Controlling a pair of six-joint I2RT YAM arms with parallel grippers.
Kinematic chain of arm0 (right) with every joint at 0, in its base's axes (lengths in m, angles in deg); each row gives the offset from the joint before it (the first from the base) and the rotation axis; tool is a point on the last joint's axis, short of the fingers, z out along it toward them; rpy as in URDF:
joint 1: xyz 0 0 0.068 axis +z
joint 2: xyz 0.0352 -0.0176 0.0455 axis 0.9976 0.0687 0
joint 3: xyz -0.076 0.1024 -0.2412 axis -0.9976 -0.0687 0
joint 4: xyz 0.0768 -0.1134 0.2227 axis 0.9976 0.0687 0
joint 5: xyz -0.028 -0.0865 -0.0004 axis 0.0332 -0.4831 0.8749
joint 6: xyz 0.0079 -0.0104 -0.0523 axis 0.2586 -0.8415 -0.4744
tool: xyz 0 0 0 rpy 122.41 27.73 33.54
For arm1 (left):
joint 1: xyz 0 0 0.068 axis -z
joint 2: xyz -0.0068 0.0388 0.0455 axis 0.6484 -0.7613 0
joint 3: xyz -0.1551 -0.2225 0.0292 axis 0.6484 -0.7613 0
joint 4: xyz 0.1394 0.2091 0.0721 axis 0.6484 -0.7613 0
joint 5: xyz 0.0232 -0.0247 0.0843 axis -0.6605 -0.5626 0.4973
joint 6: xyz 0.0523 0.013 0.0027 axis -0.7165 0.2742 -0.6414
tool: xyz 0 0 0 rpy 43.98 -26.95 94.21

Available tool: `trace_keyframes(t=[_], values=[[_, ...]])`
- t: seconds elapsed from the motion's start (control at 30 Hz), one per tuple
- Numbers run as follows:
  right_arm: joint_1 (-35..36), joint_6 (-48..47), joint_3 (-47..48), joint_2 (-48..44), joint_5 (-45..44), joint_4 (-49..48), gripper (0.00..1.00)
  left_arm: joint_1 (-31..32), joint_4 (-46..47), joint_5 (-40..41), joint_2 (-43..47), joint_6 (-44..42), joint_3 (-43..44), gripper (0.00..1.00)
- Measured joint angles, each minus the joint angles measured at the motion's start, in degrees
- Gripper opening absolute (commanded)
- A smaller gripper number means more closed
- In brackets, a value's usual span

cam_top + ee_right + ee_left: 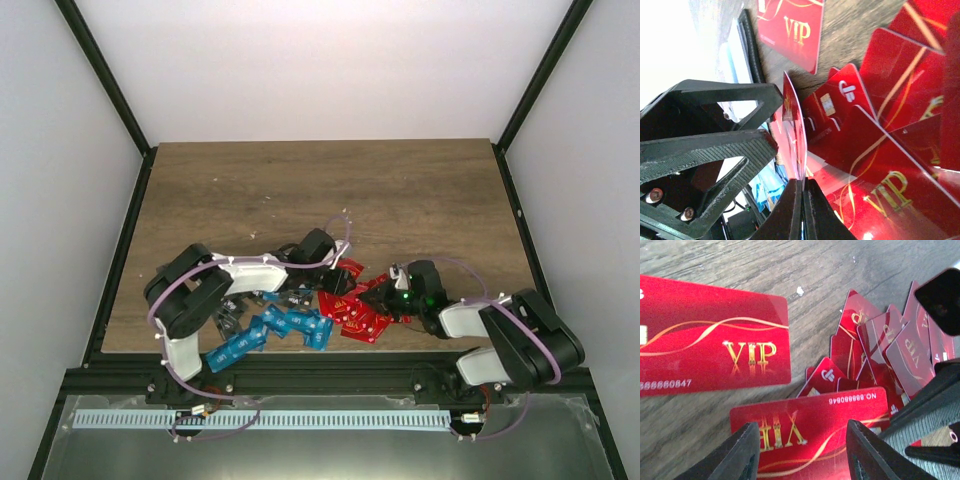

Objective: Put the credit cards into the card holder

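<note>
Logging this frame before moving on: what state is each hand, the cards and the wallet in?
Left hand: open, above a flat red card.
Right hand: shut on an upright red card.
Wallet: partly open, light inside showing.
Red pile: scattered, overlapping on the table.
Blue cards: lying flat, overlapping.

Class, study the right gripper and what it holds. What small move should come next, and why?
Probably carry the red card toward the card holder and line its edge up with the opening. The right gripper is shut on that card, which stands on edge, and the holder lies just beyond it with its pale inside showing. The left gripper is open, holding nothing.
</note>
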Motion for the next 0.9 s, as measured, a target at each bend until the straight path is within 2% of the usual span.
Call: trace_keyframes(t=[0.23,0.43,0.57,0.73,0.9], values=[[0.0,-1.4,0.0,-6.1,0.2,2.1,0.01,0.2,-3.5,2.8,7.3,2.7,-0.8,0.61],[0.0,-2.8,0.7,-17.0,-1.2,5.9,0.01,0.2,-3.8,7.7,18.3,5.6,-2.3,0.71],[0.0,-3.2,2.5,-23.3,-3.3,7.8,0.01,0.0,-3.7,11.1,26.8,7.8,-5.5,0.73],[0.0,-2.3,3.4,-28.1,-5.1,6.3,0.01,-0.5,-2.1,14.9,37.0,11.3,-10.7,0.76],[0.0,0.3,3.4,-30.7,-6.0,0.3,0.01,-0.8,3.3,16.1,45.3,13.8,-17.2,0.77]])
